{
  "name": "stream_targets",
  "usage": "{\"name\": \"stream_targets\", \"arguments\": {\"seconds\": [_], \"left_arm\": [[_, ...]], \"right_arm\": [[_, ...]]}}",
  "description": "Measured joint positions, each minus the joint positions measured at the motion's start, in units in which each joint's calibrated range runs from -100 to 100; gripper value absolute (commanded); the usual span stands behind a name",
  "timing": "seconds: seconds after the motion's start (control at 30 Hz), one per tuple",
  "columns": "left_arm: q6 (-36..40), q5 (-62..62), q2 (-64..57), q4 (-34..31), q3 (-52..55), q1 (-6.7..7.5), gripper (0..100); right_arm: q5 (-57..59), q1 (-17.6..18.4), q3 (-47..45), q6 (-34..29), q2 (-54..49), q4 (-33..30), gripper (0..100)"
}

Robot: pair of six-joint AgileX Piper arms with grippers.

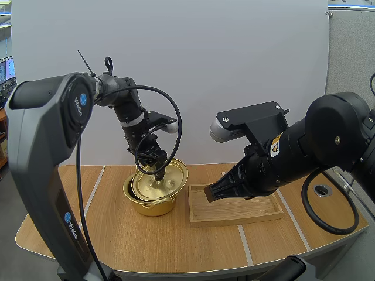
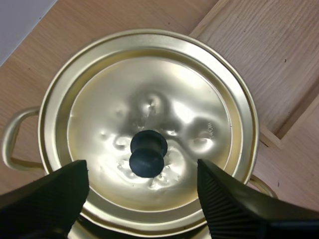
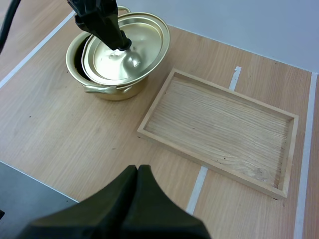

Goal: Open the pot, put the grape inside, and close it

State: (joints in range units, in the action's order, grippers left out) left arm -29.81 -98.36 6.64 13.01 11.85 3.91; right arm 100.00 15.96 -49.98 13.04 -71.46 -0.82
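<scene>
Gold lid (image 2: 149, 94) askew on pot (image 1: 151, 206); left tool (image 2: 142, 168) released astride knob (image 2: 148, 145), right tool (image 3: 137, 170) clenched.

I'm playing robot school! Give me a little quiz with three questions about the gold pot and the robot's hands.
1. True or false: the lid sits crooked on the gold pot, leaving a dark gap at one side.
2. Pick one. The left hand is:
A) shut tight on the knob
B) open, with one finger on each side of the black knob
C) resting flat on the table
3. Fill the gap: the right hand, up over the wooden tray, has its fingers ____ (open or shut).

Key: 1 true. 2 B. 3 shut.
</scene>
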Motion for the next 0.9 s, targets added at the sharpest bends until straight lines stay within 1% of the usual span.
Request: {"name": "stream_targets", "arguments": {"seconds": [0.23,0.4,0.63,0.67,0.77,0.87,0.9], "left_arm": [[0.00,4.16,3.09,0.77,0.00,0.00,100],[-0.82,4.52,4.15,2.20,0.00,0.00,100],[-0.91,4.67,5.25,2.46,0.00,0.00,100],[-0.91,4.67,5.37,2.46,0.00,0.00,98],[-0.91,4.67,5.37,2.46,0.00,0.00,50],[-0.91,4.67,5.37,2.58,0.00,0.00,4],[-0.91,4.67,5.37,2.58,0.00,0.00,0]], "right_arm": [[0.00,0.00,0.00,0.00,0.00,0.00,0],[0.00,0.00,0.00,0.00,0.00,0.00,0],[0.00,0.00,0.00,0.00,0.00,0.00,0],[0.00,0.00,0.00,0.00,0.00,0.00,0],[0.00,0.00,0.00,0.00,0.00,0.00,0],[0.00,0.00,0.00,0.00,0.00,0.00,0],[0.00,0.00,0.00,0.00,0.00,0.00,0]]}}
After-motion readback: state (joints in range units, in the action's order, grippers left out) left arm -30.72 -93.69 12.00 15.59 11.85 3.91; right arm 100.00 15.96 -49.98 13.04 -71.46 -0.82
